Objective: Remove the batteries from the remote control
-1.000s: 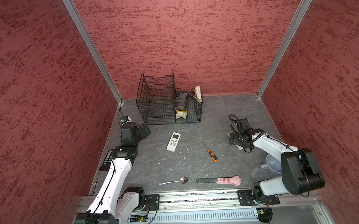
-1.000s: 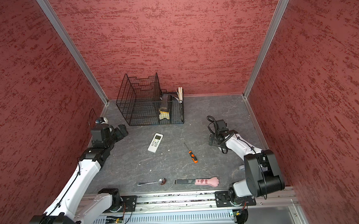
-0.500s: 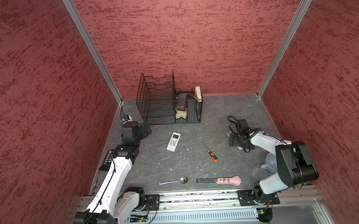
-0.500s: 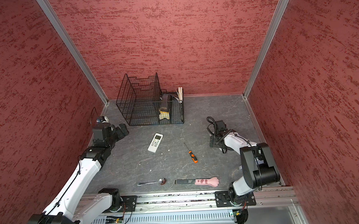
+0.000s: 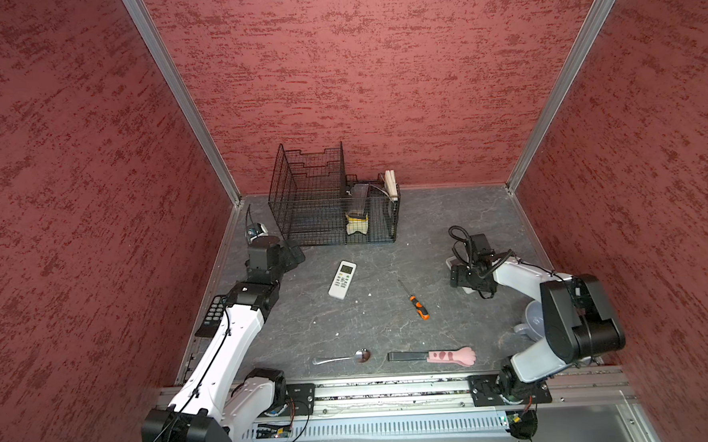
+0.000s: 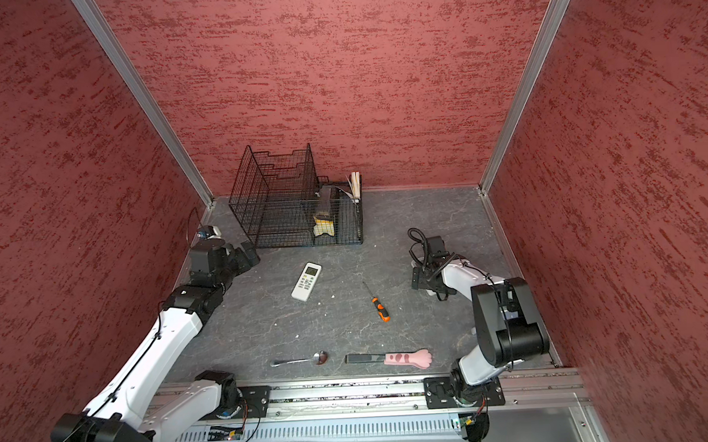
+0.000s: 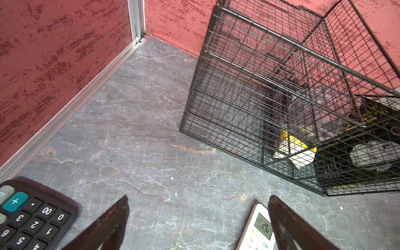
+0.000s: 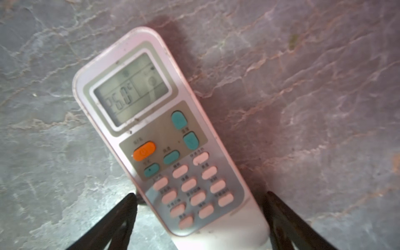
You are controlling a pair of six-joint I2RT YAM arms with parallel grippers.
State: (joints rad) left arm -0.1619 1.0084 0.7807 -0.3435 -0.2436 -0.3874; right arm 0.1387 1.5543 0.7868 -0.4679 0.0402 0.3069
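A white remote control [image 8: 160, 134] lies face up on the grey table with its display lit. My right gripper [image 8: 200, 194] is open and straddles its button end, one finger on each side. The left finger [image 8: 121, 216] stands clear of the remote's edge. In both top views that gripper [image 5: 459, 274] [image 6: 420, 279] hides most of the remote [image 5: 452, 261]. A second white remote [image 5: 342, 280] [image 6: 306, 282] lies mid-table. My left gripper [image 7: 199, 198] [image 5: 293, 252] hovers open and empty, high above the table to the left of that remote. The batteries are hidden.
A black wire basket [image 5: 335, 206] holding packets stands at the back. An orange-and-black screwdriver [image 5: 414, 300], a spoon [image 5: 343, 357] and a pink paw-shaped tool [image 5: 434, 356] lie toward the front. A calculator [image 7: 28, 216] sits by the left wall, and a pale cup [image 5: 532, 325] behind the right arm.
The right arm's elbow has swung a little to the left while its gripper stayed over the remote. The left arm has barely moved.
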